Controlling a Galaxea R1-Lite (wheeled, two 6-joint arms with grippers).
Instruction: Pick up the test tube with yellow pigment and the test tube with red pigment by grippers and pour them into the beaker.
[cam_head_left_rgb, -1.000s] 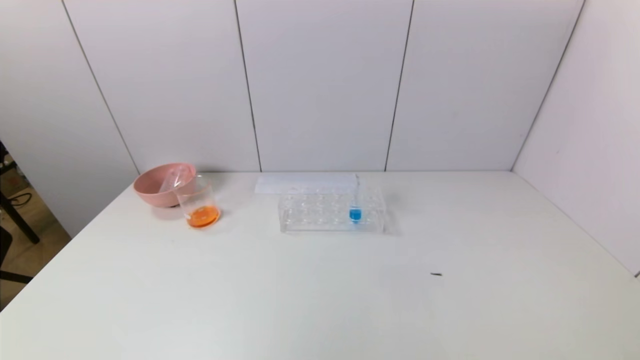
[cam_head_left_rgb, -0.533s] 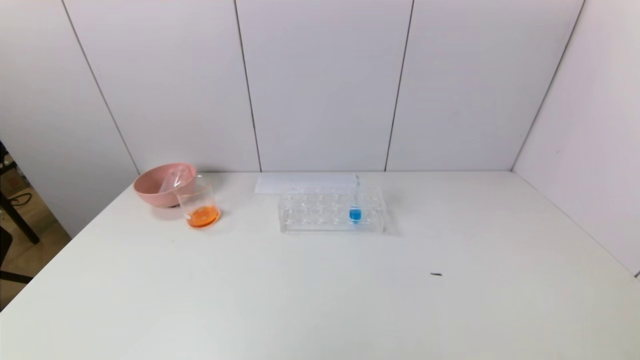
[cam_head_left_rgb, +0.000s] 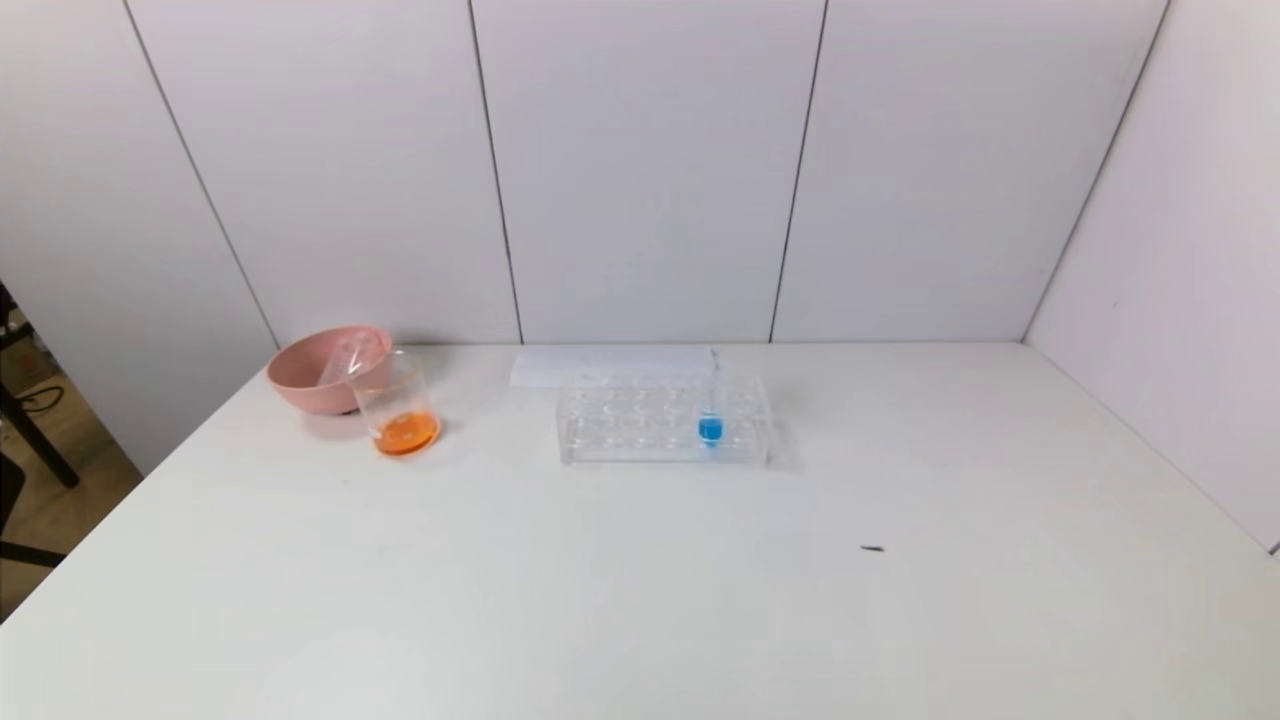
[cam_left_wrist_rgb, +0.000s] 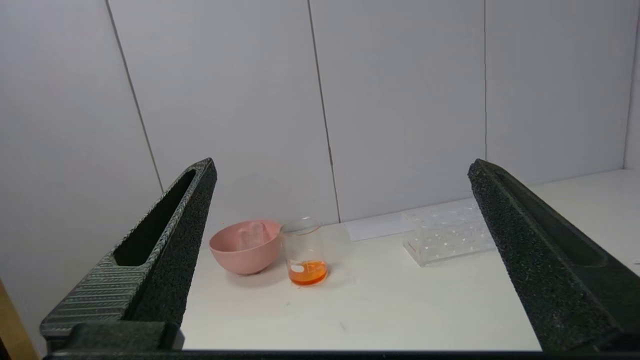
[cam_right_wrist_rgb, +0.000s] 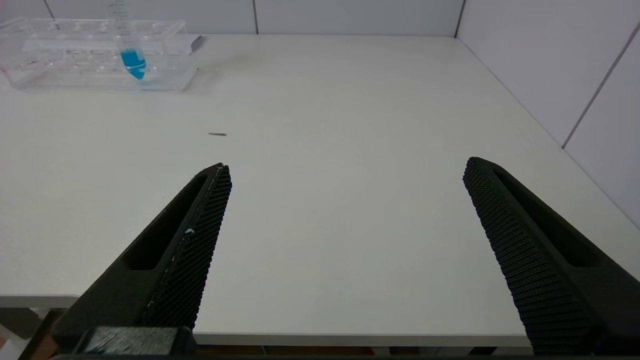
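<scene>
The beaker stands at the table's back left with a shallow layer of orange liquid in it; the left wrist view shows the beaker too. No test tube with yellow pigment or with red pigment shows; clear, colourless tubes lie in the pink bowl. My left gripper hangs open and holds nothing, well back from the beaker. My right gripper is open over the table's near edge, also with nothing in it. Neither gripper appears in the head view.
A clear tube rack stands mid-back and holds one blue-tipped tube. A white sheet lies behind it. A small dark speck lies right of centre. Walls close in behind and on the right.
</scene>
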